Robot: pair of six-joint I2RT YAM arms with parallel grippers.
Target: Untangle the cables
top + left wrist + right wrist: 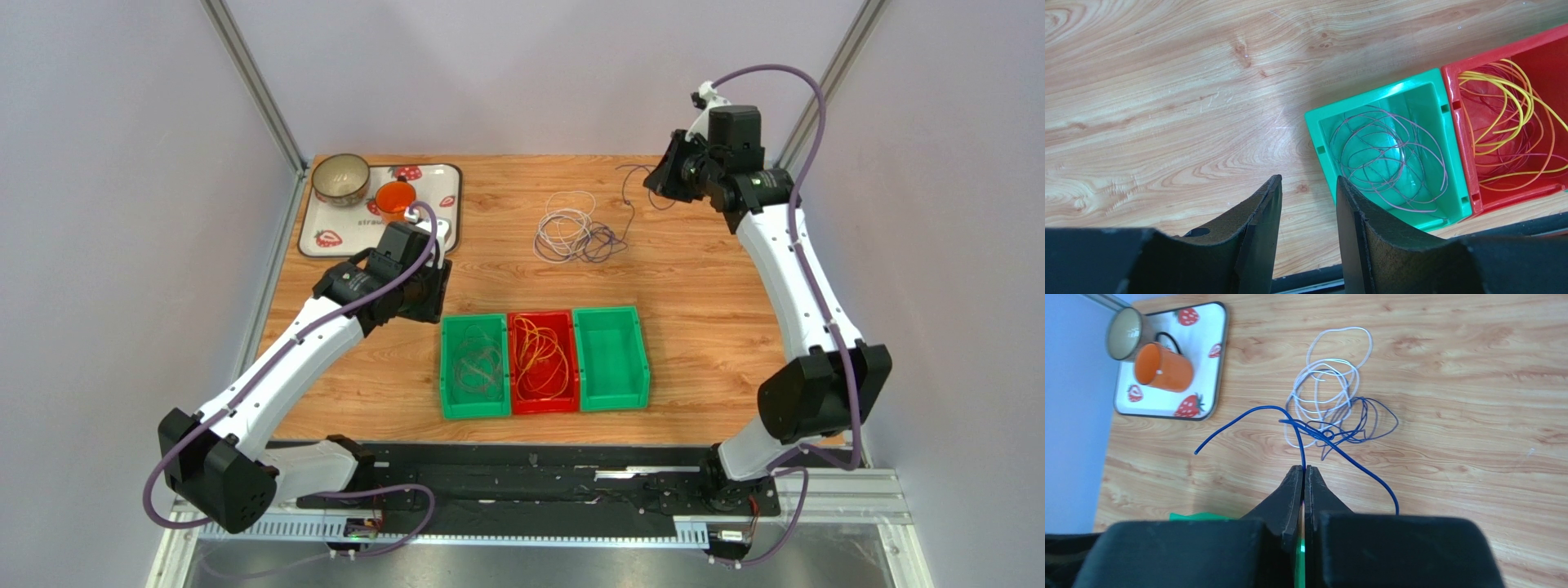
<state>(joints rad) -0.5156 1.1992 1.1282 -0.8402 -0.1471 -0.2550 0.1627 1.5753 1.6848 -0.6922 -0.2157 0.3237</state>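
A tangle of white and dark blue cables (574, 232) (1328, 413) lies on the wooden table at the back middle. My right gripper (1303, 470) (666, 173) hangs above and to the right of the tangle, shut on one blue cable (1303, 458) that runs down into the heap. One loose end of the blue cable curls off to the left. My left gripper (1309, 184) (423, 294) hovers open and empty over bare wood just left of the left green bin (1370, 93), which holds purplish cables (1389, 159). The red bin (1505, 50) holds yellow and orange cables (1511, 116).
Three bins stand in a row near the front: green (474, 321), red (542, 316) and an empty green one (610, 355). At the back left, a strawberry-print tray (427, 179) (1203, 334) carries an orange cup (395, 199) and a bowl (340, 179).
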